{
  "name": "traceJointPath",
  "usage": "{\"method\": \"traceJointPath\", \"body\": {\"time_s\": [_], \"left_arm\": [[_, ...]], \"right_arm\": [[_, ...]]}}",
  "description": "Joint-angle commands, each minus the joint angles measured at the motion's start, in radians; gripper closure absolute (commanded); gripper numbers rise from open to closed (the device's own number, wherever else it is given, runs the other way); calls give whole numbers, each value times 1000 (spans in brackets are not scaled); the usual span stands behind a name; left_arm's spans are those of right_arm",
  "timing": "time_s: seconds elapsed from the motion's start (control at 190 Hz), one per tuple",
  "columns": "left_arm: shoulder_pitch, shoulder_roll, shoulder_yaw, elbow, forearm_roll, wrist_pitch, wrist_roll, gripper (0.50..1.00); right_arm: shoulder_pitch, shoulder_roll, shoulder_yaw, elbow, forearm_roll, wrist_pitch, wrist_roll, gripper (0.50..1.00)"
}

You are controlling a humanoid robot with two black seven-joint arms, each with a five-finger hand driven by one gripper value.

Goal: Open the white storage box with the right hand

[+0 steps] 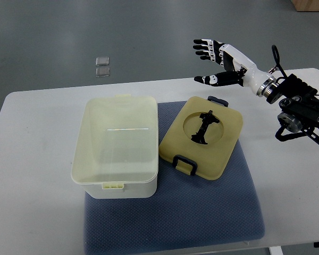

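Note:
A white storage box (117, 146) stands open on the left half of a blue-grey mat (202, 212), its inside bare. Its yellowish lid (202, 137) lies on the mat to the right of the box, flat beside the box's right wall, with black latches at two edges and a black handle in a round recess. My right hand (215, 62) hovers above and beyond the lid's far edge, fingers spread and holding nothing. Its arm (297, 103) comes in from the right edge.
The mat lies on a white table (37, 175) whose far edge runs just behind the box. Two small clear squares (102, 66) lie on the grey floor beyond the table. A brown corner shows at the top right.

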Motion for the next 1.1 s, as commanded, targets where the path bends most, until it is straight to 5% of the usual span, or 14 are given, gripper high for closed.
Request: {"method": "traceJointPath", "body": {"time_s": [0.0,0.121,0.231,0.373,0.457,0.541,1.093], "left_arm": [[0,0,0,0,0,0,0,500],[0,0,0,0,0,0,0,500],[0,0,0,1,0,0,0,500],[0,0,0,1,0,0,0,500],[0,0,0,0,0,0,0,500],[0,0,0,0,0,0,0,500],[0,0,0,0,0,1,0,500]], "right_arm": [[-21,24,47,-14,127,-3,0,619],[-30,50,98,-37,285,-46,0,619],[-34,60,103,-56,410,-91,-100,619],[-35,70,93,-56,446,-51,-128,599],[-47,72,92,-56,436,87,-128,589],[-64,80,104,-65,436,144,-126,587],[-118,162,213,-114,450,89,-65,570]]}}
